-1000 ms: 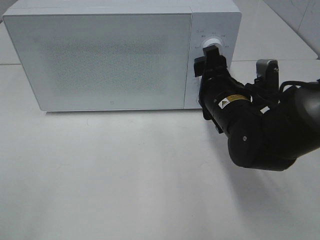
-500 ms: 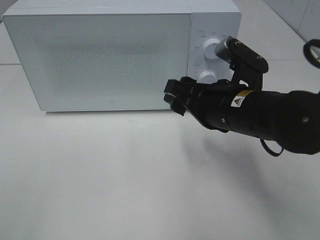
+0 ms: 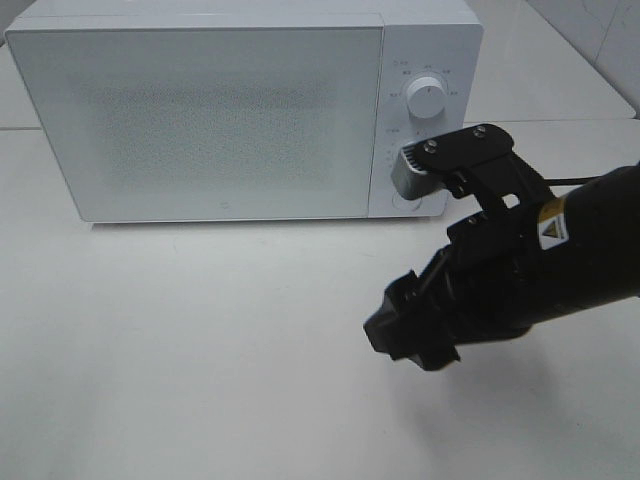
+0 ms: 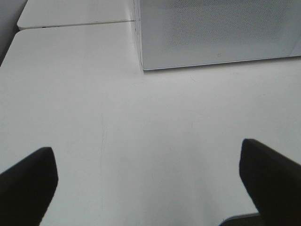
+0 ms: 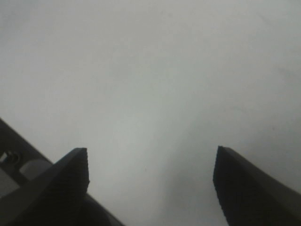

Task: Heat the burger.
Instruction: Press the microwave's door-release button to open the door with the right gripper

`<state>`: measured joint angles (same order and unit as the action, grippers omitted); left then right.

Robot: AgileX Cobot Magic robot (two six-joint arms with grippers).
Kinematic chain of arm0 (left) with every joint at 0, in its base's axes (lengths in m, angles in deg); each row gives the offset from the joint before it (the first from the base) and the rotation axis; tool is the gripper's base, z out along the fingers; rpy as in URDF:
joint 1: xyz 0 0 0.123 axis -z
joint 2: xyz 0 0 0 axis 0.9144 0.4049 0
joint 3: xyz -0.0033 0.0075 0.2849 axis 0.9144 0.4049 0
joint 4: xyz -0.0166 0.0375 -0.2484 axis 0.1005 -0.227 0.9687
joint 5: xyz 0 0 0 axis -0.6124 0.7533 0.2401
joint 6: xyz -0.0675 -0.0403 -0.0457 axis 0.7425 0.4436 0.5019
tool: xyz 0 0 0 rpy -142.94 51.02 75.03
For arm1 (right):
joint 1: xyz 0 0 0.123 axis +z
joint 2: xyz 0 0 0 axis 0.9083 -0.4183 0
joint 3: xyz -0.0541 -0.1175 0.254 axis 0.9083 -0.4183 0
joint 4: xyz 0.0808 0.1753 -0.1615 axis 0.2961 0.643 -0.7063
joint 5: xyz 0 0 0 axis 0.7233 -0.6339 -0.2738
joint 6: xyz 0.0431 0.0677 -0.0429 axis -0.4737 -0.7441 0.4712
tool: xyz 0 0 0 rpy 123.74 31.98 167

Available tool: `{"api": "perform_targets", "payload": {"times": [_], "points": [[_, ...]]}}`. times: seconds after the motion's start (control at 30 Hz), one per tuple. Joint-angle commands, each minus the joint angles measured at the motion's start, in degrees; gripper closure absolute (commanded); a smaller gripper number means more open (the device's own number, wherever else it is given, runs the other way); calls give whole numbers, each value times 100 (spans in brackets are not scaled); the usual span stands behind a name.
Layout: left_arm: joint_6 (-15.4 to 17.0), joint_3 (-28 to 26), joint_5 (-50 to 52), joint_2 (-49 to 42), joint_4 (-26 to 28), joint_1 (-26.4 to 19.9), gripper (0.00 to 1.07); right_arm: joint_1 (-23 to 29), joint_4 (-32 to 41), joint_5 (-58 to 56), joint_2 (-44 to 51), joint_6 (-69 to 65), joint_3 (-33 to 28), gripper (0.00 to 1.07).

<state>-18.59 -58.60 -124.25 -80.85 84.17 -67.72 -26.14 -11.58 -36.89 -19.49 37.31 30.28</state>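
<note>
The burger is out of view in every frame. The white microwave (image 3: 200,120) stands at the back of the table with its door closed; its lower corner also shows in the left wrist view (image 4: 211,33). My right gripper (image 3: 410,330) hangs over the bare table in front of the microwave's control panel, pointing down and to the left. In the right wrist view my right gripper (image 5: 150,160) is open, with only white tabletop between its fingers. My left gripper (image 4: 148,183) is open too, low over the table to the microwave's front left, and holds nothing.
The microwave's upper dial (image 3: 427,100) is in plain sight; the right arm's wrist partly covers the lower dial. The white table (image 3: 200,350) stretches in front of the microwave. A seam between table sections (image 4: 75,23) runs behind the left side.
My right arm has swung away from the microwave's dials, down and toward the front of the table, and its gripper now points at the tabletop. Its opening looks unchanged.
</note>
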Motion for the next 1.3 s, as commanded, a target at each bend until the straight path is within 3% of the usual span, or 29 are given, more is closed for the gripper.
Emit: {"api": "perform_targets", "payload": {"times": [0.03,0.33,0.67,0.73,0.77,0.8,0.87,0.9,1.3], "points": [[0,6,11,-97,40,-17,9,-23,-258,-716,298,52,57,34],[0,6,11,-97,40,-17,9,-23,-378,-2401,1553,52,57,34],[0,6,11,-97,40,-17,9,-86,-1083,-4125,3598,-607,57,34],[0,6,11,-97,40,-17,9,-584,-1180,-4349,4188,-682,57,34],[0,6,11,-97,40,-17,9,-584,-1180,-4349,4188,-682,57,34],[0,6,11,-97,40,-17,9,-991,-1186,-4383,4566,-613,57,34],[0,6,11,-97,40,-17,9,-1163,-1186,-4372,4784,-567,57,34],[0,6,11,-97,40,-17,9,-1530,-1186,-4366,5157,-390,57,34],[0,6,11,-97,40,-17,9,-2762,-1197,-4091,6715,-166,-372,34]]}}
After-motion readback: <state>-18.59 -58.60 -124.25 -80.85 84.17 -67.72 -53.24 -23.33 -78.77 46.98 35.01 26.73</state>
